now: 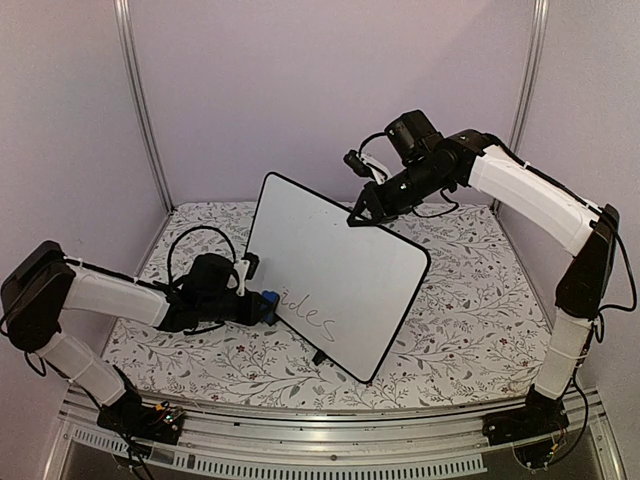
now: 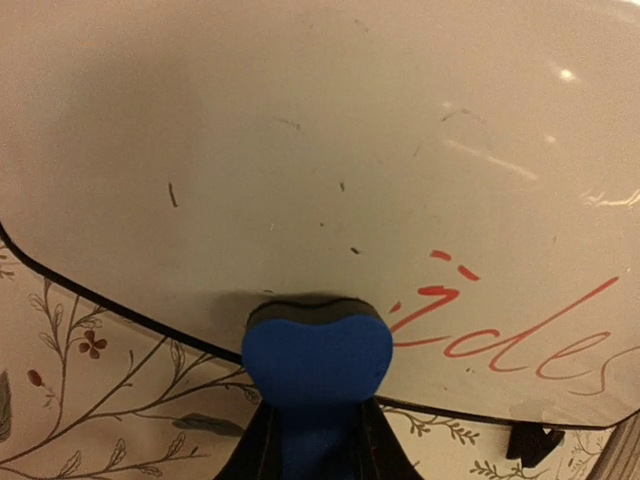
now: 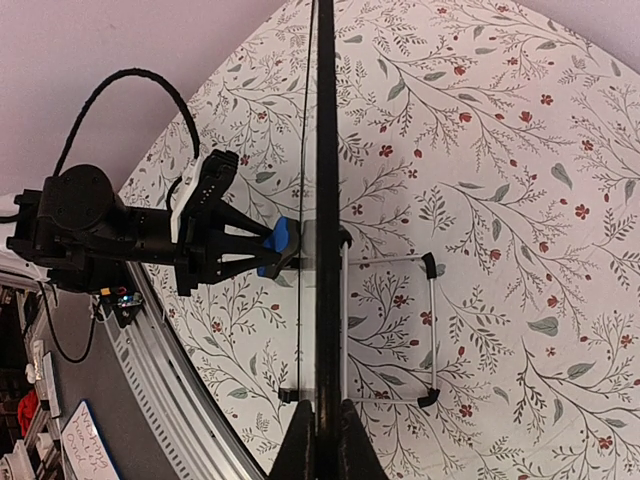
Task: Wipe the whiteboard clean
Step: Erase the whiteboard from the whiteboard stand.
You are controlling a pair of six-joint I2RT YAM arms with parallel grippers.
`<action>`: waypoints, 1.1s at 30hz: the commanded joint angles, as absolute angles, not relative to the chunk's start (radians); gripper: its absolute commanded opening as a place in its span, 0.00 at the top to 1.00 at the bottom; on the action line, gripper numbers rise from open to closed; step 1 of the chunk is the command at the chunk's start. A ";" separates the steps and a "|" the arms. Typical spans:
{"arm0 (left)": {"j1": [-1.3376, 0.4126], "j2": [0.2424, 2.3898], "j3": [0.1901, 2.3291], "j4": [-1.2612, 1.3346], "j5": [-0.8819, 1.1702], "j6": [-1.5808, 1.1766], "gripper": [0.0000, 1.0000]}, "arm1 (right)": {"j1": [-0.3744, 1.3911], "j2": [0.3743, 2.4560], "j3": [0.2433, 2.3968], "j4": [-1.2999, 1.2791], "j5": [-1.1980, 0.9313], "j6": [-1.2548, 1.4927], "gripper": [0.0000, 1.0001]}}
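The whiteboard stands tilted on the floral table, white with a thin black rim, with faint handwriting near its lower left. My left gripper is shut on a small blue eraser and presses it against the board's lower left edge. In the left wrist view the eraser touches the whiteboard just left of the red-looking writing. My right gripper is shut on the board's top edge. In the right wrist view the board's rim runs edge-on up from my right gripper.
The board's wire stand rests on the floral cloth behind it. A small black foot sits under the lower edge. Purple walls and metal posts enclose the table; a metal rail runs along the near edge.
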State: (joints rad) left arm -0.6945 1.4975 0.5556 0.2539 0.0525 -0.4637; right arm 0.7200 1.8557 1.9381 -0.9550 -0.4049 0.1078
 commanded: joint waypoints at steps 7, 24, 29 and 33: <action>-0.718 1.518 0.640 0.267 0.050 -0.428 1.00 | 0.761 1.901 1.905 -1.065 -0.410 0.032 1.00; -0.731 1.529 0.635 0.248 0.056 -0.436 1.00 | 0.761 1.899 1.903 -1.069 -0.407 0.036 1.00; -0.745 1.525 0.562 0.279 0.058 -0.463 1.00 | 0.761 1.900 1.903 -1.069 -0.408 0.035 1.00; -0.758 1.545 0.542 0.297 0.055 -0.480 1.00 | 0.761 1.901 1.896 -1.069 -0.410 0.035 1.00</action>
